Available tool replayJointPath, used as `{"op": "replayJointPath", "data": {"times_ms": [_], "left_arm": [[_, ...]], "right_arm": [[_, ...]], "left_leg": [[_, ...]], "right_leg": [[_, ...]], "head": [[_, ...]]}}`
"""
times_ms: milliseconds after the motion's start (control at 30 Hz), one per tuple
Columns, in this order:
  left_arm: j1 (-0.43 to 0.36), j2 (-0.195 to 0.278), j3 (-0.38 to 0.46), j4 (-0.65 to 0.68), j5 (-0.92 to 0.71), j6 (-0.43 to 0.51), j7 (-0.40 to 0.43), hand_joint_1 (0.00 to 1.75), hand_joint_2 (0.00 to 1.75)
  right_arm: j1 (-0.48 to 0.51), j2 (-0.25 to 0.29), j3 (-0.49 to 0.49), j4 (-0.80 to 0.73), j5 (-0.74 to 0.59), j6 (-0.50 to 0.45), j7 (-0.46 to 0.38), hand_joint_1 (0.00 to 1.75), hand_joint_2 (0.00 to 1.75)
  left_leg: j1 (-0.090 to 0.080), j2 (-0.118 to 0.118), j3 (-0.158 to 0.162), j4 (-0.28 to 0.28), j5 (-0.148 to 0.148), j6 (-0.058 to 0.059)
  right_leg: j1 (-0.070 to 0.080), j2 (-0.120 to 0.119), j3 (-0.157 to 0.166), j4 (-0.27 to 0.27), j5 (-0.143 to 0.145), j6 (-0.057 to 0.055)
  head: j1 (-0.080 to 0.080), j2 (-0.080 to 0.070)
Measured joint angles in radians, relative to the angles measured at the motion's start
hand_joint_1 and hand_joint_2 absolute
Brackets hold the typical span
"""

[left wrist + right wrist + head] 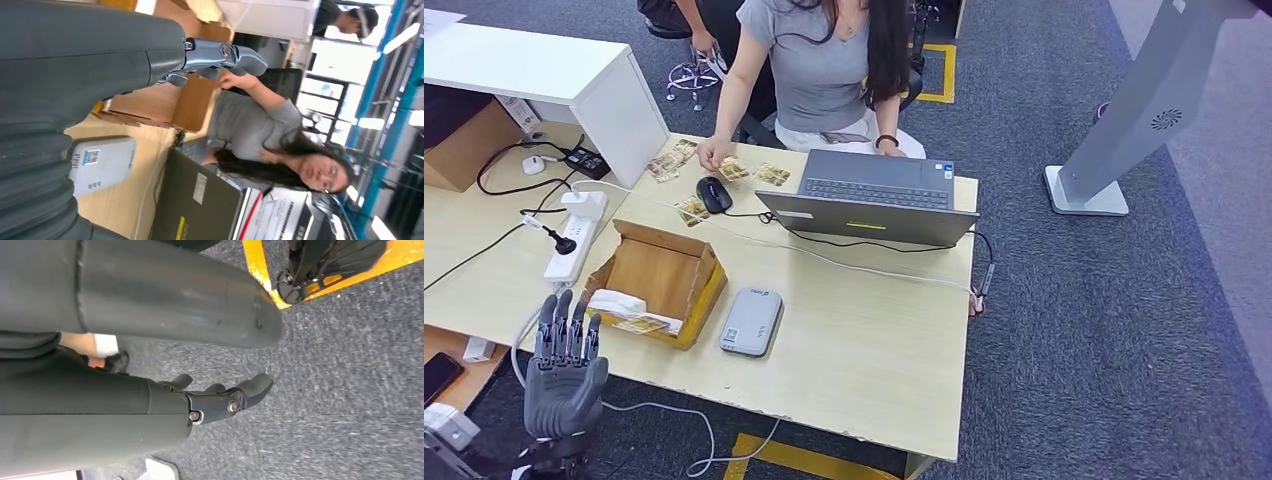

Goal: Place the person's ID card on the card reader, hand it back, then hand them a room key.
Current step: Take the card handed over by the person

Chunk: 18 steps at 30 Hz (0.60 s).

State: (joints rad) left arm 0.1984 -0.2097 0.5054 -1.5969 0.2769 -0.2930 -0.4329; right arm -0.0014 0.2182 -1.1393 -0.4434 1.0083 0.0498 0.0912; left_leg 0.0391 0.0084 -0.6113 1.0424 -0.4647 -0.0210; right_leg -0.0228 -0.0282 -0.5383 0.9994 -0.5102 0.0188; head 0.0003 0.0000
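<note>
Pale wooden desk (854,350) carries a flat light-grey card reader with rounded corners (751,321), lying just beside an open brown cardboard box (657,280) that holds a white bundle and some cards. The robot's grey left hand (564,368) is raised at the desk's near edge, next to the box, fingers straight and apart, holding nothing. The right hand (220,402) hangs over blue-grey carpet (350,390), its fingers loosely extended and empty. Across the desk a person in a grey top (819,70) sits behind an open grey laptop (869,195), one hand resting on small patterned cards (724,168) near a black mouse (713,194). I cannot tell which of those is the ID card.
</note>
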Motion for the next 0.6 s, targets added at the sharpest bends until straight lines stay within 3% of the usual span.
{"op": "replayJointPath", "data": {"times_ms": [233, 600], "left_arm": [[-0.003, -0.03, -0.03, 0.012, 0.018, 0.154, 0.132, 0.0, 1.75], [0.009, -0.044, -0.108, -0.159, -0.013, 0.262, 0.026, 0.0, 1.75]], "right_arm": [[-0.003, 0.006, -0.045, 0.0, 0.039, 0.0, 0.042, 0.0, 0.0], [-0.003, 0.01, -0.063, -0.011, 0.08, 0.014, 0.042, 0.0, 0.0]], "left_leg": [[0.0, 0.0, 0.0, 0.0, 0.0, 0.0], [0.0, -0.001, 0.001, 0.0, 0.0, 0.0]], "right_leg": [[0.0, 0.0, 0.002, 0.0, 0.0, 0.0], [0.0, -0.001, 0.003, 0.0, 0.0, 0.0]], "head": [[0.0, 0.0], [0.0, 0.0]]}}
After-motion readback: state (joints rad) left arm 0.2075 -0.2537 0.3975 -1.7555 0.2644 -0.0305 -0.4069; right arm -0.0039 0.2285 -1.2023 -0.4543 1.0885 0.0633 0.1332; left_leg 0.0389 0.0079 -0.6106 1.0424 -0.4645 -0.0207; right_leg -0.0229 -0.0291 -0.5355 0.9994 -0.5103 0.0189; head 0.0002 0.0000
